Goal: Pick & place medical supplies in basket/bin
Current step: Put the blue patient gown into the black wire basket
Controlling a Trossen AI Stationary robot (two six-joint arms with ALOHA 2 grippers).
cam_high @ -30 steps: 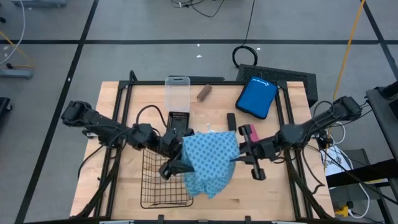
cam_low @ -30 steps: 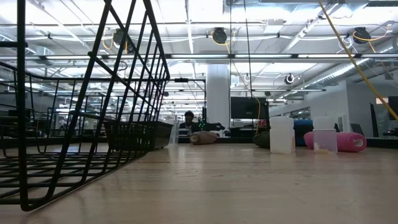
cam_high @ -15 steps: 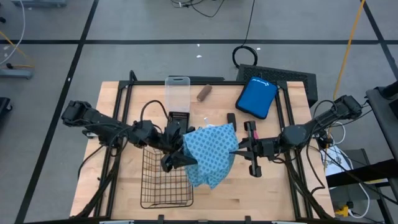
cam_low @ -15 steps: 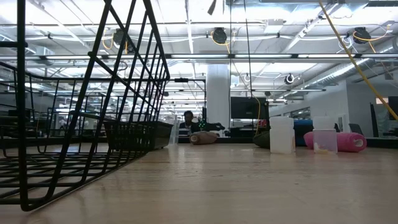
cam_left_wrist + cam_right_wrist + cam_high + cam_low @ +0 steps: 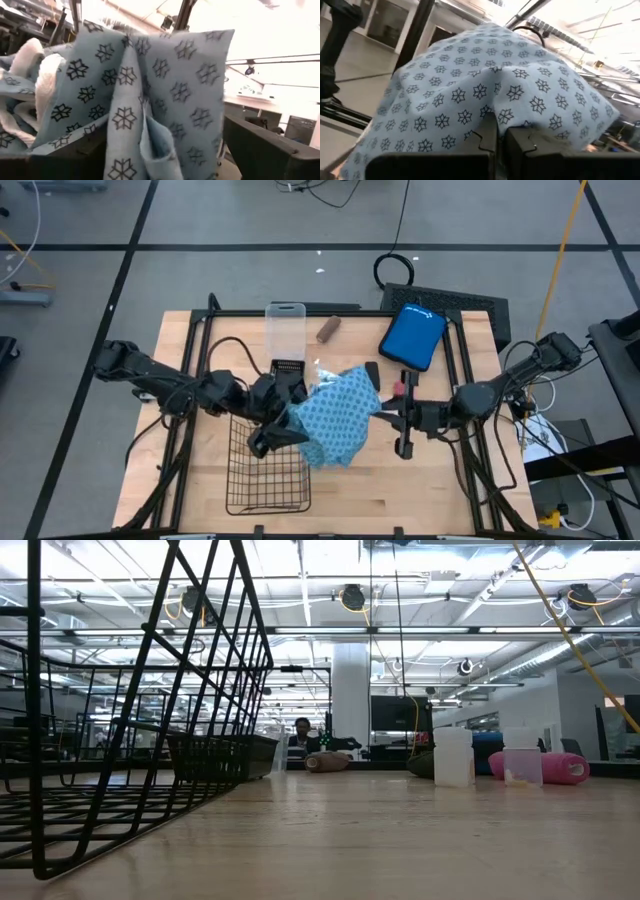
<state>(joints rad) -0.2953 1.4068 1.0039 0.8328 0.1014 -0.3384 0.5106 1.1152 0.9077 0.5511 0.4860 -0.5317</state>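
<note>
Left tool open at teal cloth, cloth's near edge over basket right rim. Right tool pinched cloth's opposite edge. Cloth hung from right tool only, long axis across bench. Basket lay left of load; left arm nearer.

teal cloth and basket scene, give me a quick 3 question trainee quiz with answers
1. True or false: the teal patterned cloth lies flat on the table.
2. Which grippers are shut on the cloth? A) left only B) right only C) both
3. Fill in: the pink roll lies on the ____, not in the basket.

Key
1. False. It hangs lifted from the right gripper, beside the basket's right edge.
2. B. The right wrist view shows that arm's fingers pinching the fabric.
3. table
</note>
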